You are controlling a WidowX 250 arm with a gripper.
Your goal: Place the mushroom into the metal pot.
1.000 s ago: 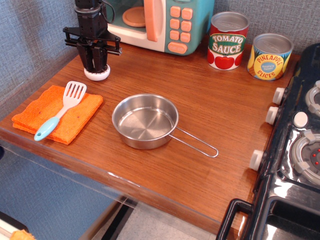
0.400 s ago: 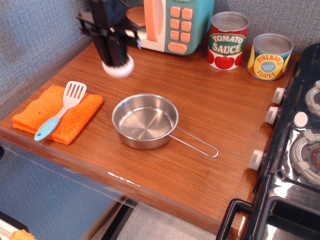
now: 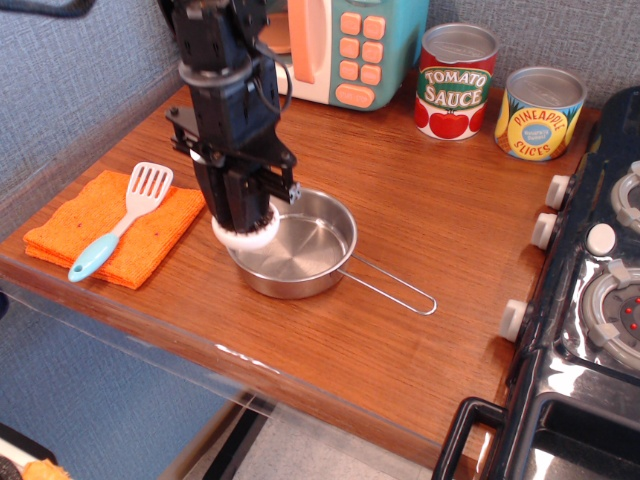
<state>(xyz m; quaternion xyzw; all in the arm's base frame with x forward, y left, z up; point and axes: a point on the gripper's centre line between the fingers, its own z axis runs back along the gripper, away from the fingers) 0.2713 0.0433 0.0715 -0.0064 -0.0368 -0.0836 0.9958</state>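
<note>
The white mushroom [image 3: 245, 234] is held cap-down in my black gripper [image 3: 240, 215], whose fingers are shut on its stem. It hangs over the left rim of the metal pot [image 3: 300, 250], a shallow shiny steel pan with a thin wire-loop handle [image 3: 395, 285] pointing to the right front. The mushroom's cap sits at about rim height; I cannot tell whether it touches the pot. The gripper body hides the stem.
An orange cloth [image 3: 110, 230] with a white and blue spatula [image 3: 125, 215] lies to the left. A toy microwave [image 3: 330, 45], a tomato sauce can [image 3: 455, 80] and a pineapple can [image 3: 540, 112] stand at the back. A black stove [image 3: 600, 290] is at the right.
The gripper lifted the mushroom from the table's back left, carried it forward and to the right, and lowered it to the pot's left rim.
</note>
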